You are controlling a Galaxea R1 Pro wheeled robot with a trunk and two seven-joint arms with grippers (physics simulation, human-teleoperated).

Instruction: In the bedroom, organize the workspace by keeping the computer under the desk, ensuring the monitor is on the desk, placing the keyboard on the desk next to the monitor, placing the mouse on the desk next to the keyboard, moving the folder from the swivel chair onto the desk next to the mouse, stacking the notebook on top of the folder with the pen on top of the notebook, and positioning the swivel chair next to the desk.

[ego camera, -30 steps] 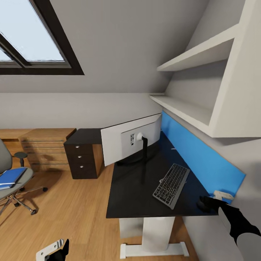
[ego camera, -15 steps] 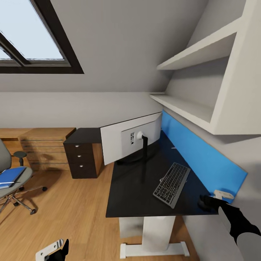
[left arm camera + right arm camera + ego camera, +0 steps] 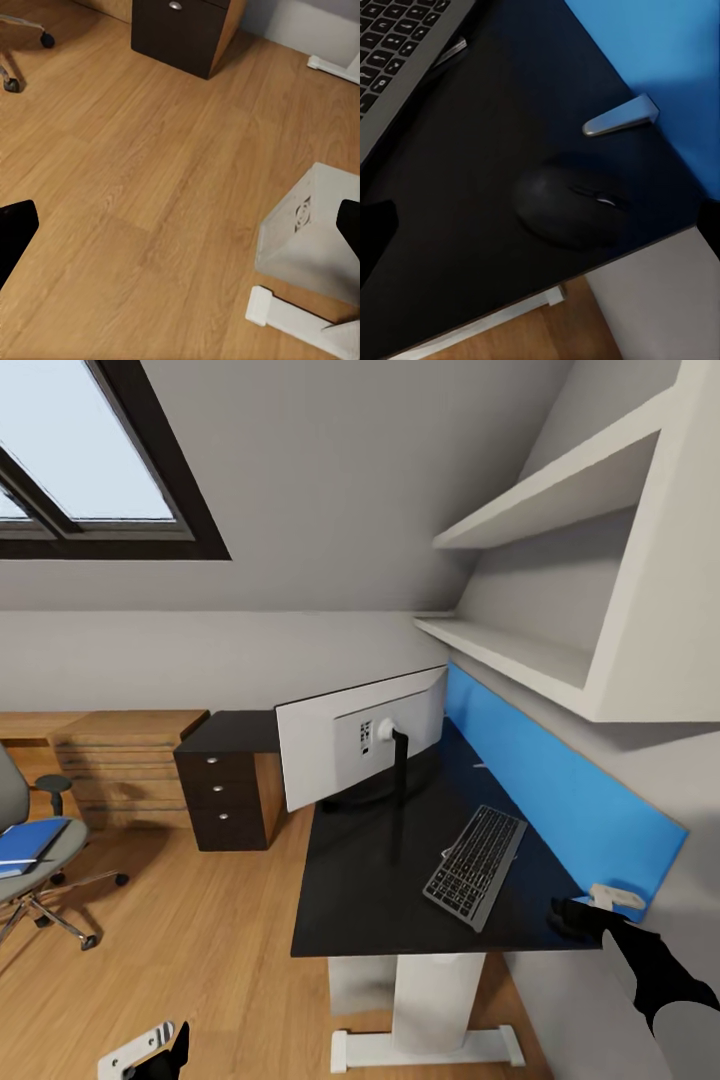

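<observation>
The mouse point(image 3: 572, 206) sits at the desk point(image 3: 380, 880) corner, right between the right gripper point(image 3: 540, 225)'s wide-apart jaws (long axis pointing roughly fingertip to fingertip), while the left gripper point(image 3: 180, 225) hangs open over floor.

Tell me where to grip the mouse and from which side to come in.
Grip the mouse across its two long flanks, coming straight down from above. It lies flat on the desk, a low rounded oval near the corner; the bare desktop around its sides probably leaves room for the right gripper fingers.
</observation>
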